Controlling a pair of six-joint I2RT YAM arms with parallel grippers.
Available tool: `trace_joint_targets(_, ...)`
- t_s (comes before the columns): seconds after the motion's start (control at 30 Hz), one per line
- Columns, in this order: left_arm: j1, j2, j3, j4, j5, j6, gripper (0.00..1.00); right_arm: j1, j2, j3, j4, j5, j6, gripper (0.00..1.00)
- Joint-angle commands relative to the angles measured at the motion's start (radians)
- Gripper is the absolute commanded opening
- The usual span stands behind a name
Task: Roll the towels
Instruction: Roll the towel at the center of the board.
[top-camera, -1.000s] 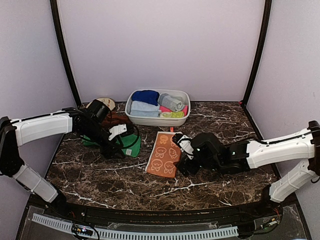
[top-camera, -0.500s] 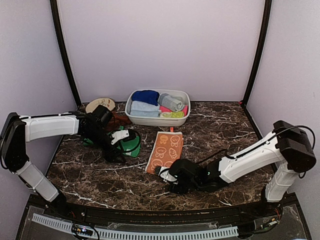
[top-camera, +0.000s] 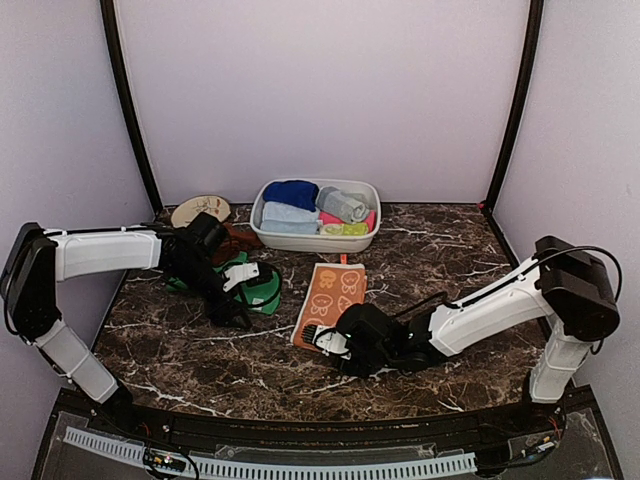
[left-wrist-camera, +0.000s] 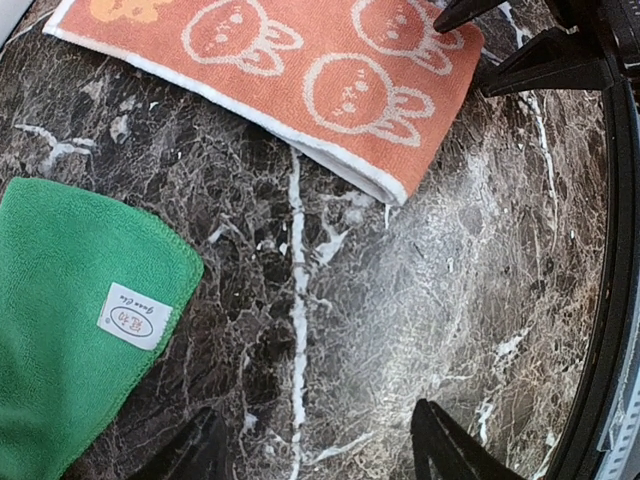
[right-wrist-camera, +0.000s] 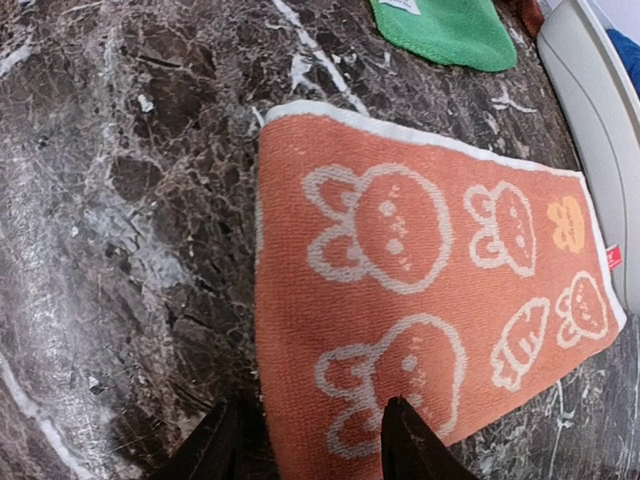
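The orange cloth towel with cream rabbit prints (right-wrist-camera: 420, 270) lies flat on the dark marble table (top-camera: 450, 250) in front of the white oval plastic basin (top-camera: 262, 222). One short end is close to the basin, and its long axis runs away from the basin towards the arms. The right gripper (right-wrist-camera: 310, 420) is down at the short end farthest from the basin and faces across the towel, so the whole length lies off to its right. Its jaws stand partly apart, astride that end's corner: one finger is over the cloth, the other over bare marble just beyond the short edge. The cloth between them lies flat and unbunched, so I judge nothing is pinched yet. The right arm is therefore much the nearer one for starting a roll, which would travel from this end towards the basin. The left gripper (left-wrist-camera: 315, 420) hovers off the basin's left front, jaws fairly wide and empty over bare marble. The bright green cloth towel with a white tag (left-wrist-camera: 70, 340) lies just beside it, on the side towards the basin. The plain rust-brown towel (top-camera: 238, 240) sits bunched by the basin's left end, partly hidden behind the left arm.
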Motion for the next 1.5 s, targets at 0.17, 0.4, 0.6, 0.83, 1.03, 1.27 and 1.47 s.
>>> trace_joint_targets(0.17, 0.007, 0.004, 0.07, -0.069, 0.018, 0.015, 0.65, -0.049, 0.038, 0.012, -0.029, -0.118, 0.076, 0.34)
trace_joint_targets(0.4, 0.007, -0.021, 0.05, -0.055, 0.052, 0.042, 0.65, -0.125, 0.067, 0.055, -0.083, -0.24, 0.205, 0.11)
trace_joint_targets(0.6, 0.005, -0.037, 0.021, -0.039, 0.1, 0.084, 0.65, -0.161, 0.037, 0.074, -0.089, -0.406, 0.308, 0.0)
trace_joint_targets(0.83, -0.031, -0.067, 0.001, 0.02, 0.188, 0.113, 0.65, -0.252, 0.023, 0.075, -0.036, -0.777, 0.497, 0.0)
trace_joint_targets(1.03, -0.161, -0.02, -0.005, 0.033, 0.14, 0.15, 0.65, -0.333, 0.058, 0.045, 0.078, -1.04, 0.673, 0.0)
trace_joint_targets(1.27, -0.251, 0.063, 0.051, 0.136, 0.038, 0.176, 0.65, -0.378, 0.102, 0.058, 0.12, -1.146, 0.782, 0.0)
trace_joint_targets(1.47, -0.285, 0.122, 0.107, 0.137, 0.024, 0.225, 0.65, -0.384, 0.146, 0.08, 0.067, -1.16, 0.768, 0.0)
